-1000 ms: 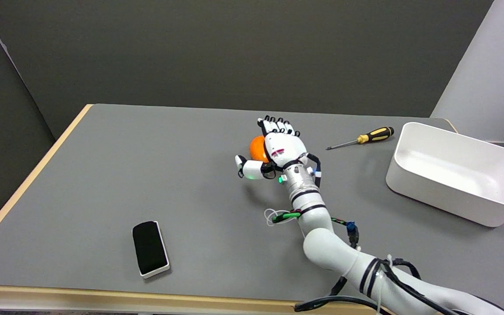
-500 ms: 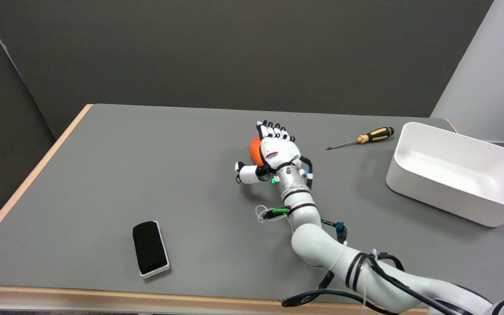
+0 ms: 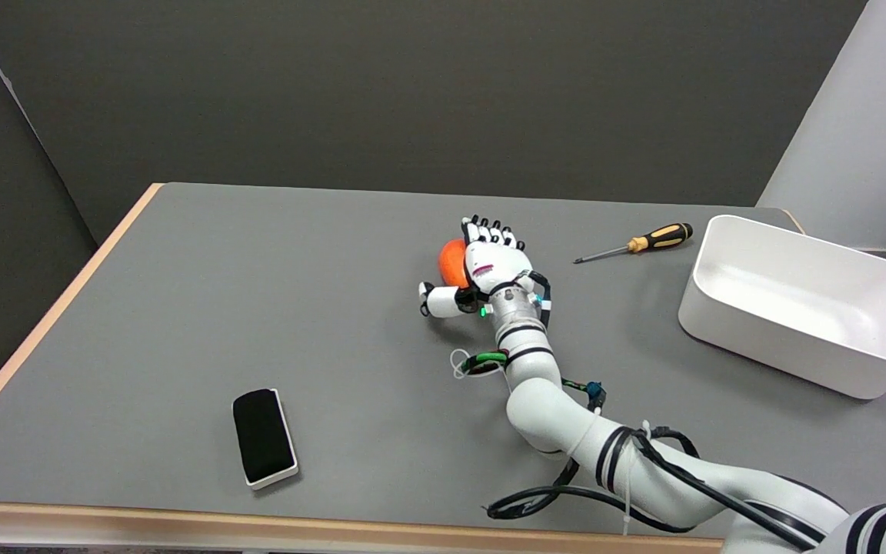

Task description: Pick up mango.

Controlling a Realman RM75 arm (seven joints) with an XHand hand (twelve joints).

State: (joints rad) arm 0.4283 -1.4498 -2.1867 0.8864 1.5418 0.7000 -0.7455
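The mango [image 3: 451, 261] is an orange rounded fruit lying on the grey table [image 3: 258, 292] near its middle. My right hand [image 3: 489, 263] lies over its right side, back upward, and hides much of it. The fingers [image 3: 491, 231] reach past the fruit's far side with their black tips bent down. The thumb [image 3: 440, 300] sticks out to the left below the mango, apart from it. Whether the palm touches the fruit is hidden. The mango rests on the table.
A yellow-and-black screwdriver [image 3: 639, 242] lies to the right of the hand. A white bin [image 3: 804, 304] stands at the table's right edge. A black eraser in a white holder [image 3: 264, 436] lies near the front edge. Arm cables [image 3: 535, 504] trail over the front.
The hand has sunk lower onto the mango and covers about as much of it as before. The forearm and elbow have swung left and down toward the table. The mango has stayed in place.
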